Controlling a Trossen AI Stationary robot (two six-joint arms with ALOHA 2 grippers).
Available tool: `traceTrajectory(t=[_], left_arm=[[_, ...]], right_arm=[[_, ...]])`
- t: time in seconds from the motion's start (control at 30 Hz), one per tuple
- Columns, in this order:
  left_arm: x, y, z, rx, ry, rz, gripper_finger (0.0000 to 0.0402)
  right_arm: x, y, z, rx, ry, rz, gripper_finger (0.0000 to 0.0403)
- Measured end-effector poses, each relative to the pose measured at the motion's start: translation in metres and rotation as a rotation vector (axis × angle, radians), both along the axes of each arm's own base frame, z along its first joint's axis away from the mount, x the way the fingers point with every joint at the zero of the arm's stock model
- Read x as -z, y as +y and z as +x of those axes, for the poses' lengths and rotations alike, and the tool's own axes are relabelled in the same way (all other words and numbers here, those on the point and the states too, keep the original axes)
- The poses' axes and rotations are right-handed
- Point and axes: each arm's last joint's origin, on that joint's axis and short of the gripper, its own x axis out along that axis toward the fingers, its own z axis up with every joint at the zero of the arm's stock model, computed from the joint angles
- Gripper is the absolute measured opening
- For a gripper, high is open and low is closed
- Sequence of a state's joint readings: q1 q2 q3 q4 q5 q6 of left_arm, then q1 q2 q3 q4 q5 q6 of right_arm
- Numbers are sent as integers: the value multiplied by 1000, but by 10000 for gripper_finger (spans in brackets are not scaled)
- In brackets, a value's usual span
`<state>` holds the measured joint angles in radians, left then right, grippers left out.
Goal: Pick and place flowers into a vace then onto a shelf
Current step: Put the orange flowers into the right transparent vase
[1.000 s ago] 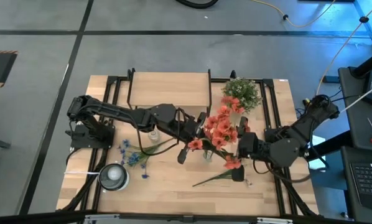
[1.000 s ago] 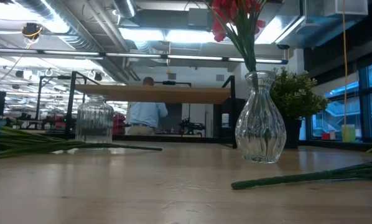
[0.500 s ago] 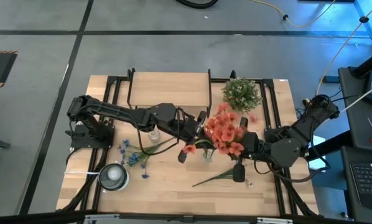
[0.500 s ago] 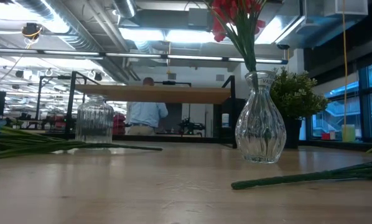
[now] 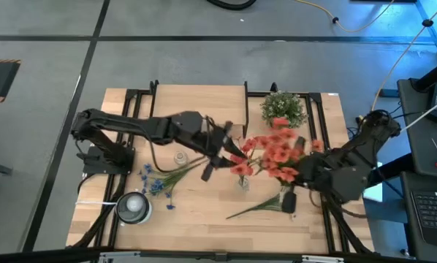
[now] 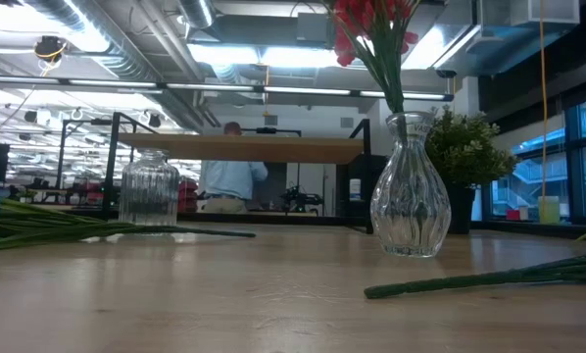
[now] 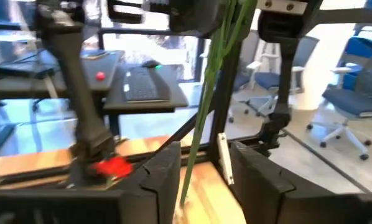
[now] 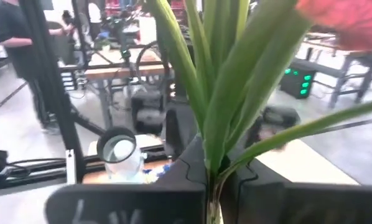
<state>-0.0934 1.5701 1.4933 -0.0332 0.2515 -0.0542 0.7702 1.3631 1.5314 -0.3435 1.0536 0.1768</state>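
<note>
Both tools are crowding the red flowers (image 5: 273,155) above the glass vase (image 6: 409,201) at mid-tabletop. Right tool (image 8: 212,180) is pinching the green stems tight; left tool (image 7: 201,180) is sitting with its fingers parted around the same stems (contact unclear). Stems are already standing in the vase's neck. Risk: with both arms working one bunch, a sideways pull could be tipping the narrow-footed vase or yanking stems back out. More flowers (image 5: 157,180) are lying loose on the tabletop.

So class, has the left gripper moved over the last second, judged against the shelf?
Yes. In the high view the left gripper has drawn back toward the shelf, away from the clear vase holding red-orange flowers.
</note>
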Motion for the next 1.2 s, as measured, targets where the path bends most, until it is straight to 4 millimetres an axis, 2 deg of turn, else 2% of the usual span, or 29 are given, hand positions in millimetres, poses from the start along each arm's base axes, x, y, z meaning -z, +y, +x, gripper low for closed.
traceTrajectory(t=[0.23, 0.4, 0.57, 0.8, 1.2], left_arm=[[-29, 12, -45, -110, 24, 66, 143], [-43, 13, -69, -186, 12, 93, 134], [-47, 14, -80, -209, 26, 99, 128], [-43, 14, -81, -207, 65, 107, 127], [-36, 14, -83, -185, 141, 117, 127]], right_arm=[[20, 20, -34, 178, 10, -26, 8], [46, 26, -39, 279, -47, 10, 8], [75, 38, -30, 327, -100, 10, 8], [110, 56, -10, 346, -100, 7, 8], [156, 58, 38, 455, -88, -20, 8]])
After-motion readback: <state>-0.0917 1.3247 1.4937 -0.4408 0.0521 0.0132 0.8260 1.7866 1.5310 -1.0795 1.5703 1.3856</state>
